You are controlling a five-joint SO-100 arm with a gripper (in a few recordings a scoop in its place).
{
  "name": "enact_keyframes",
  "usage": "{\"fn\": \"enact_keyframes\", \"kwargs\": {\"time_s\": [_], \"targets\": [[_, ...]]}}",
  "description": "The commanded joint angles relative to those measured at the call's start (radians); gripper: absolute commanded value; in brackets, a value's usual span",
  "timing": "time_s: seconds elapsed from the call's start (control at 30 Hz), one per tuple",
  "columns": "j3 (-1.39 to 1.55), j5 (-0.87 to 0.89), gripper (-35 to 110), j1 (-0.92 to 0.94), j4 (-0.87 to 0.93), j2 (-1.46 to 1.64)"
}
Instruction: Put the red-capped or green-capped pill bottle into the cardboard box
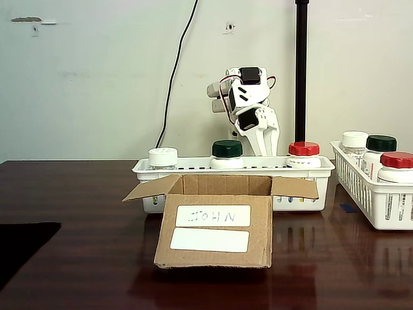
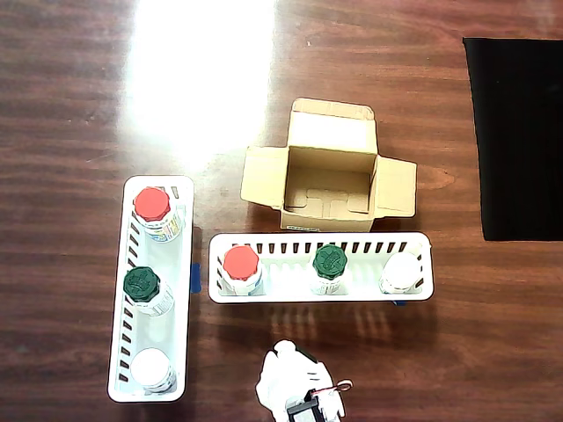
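The cardboard box [image 1: 216,223] is sitting nearest the fixed camera on the dark wooden table [image 1: 77,258], its flaps spread open and two white labels [image 1: 211,227] facing front, the upper one handwritten. From overhead the box [image 2: 327,167] is showing a bare brown floor, with nothing lying inside.

Just behind the box, a long white slotted basket [image 1: 303,169] is lying crosswise. Three bottles are standing upright in it: a white-capped bottle [image 1: 162,157] at the left of the fixed view, a green-capped bottle [image 1: 227,152] in the middle, and the red-capped pill bottle [image 1: 303,154] at the right. In the overhead view that pill bottle [image 2: 240,267] is standing at the basket's left end.

A second white basket [image 1: 361,187] is sitting at the right edge of the fixed view, turned lengthwise, holding another red-capped bottle [image 1: 396,165], a green-capped one [image 1: 381,145] and a white-capped one [image 1: 355,141].

Behind the crosswise basket the white robot arm [image 1: 248,97] is standing folded, its gripper [image 1: 263,143] pointing down between the green-capped and red-capped bottles, well behind them. It is gripping nothing; how far, if at all, the fingers are parted I cannot tell. Overhead, the arm [image 2: 295,387] is showing at the bottom edge. A black pole [image 1: 301,71] and a black cable [image 1: 175,71] are rising along the pale wall.
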Motion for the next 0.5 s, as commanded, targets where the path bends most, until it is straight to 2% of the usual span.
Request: {"fn": "enact_keyframes", "kwargs": {"time_s": [0.0, 0.07, 0.1, 0.17, 0.23, 0.3, 0.4, 0.47], "targets": [[0.002, 0.164, -1, 0.064, -0.103, 0.091], [0.002, 0.448, -1, 0.06, -0.091, 0.091], [0.002, 0.517, -1, 0.064, -0.091, 0.091], [0.002, 0.514, -1, 0.106, -0.138, 0.091], [0.002, 0.425, -1, 0.143, -0.195, 0.091], [0.002, 0.535, -1, 0.176, -0.252, 0.092], [0.002, 0.58, -1, 0.264, -0.354, 0.092], [0.002, 0.67, -1, 0.308, -0.382, 0.092]]}}
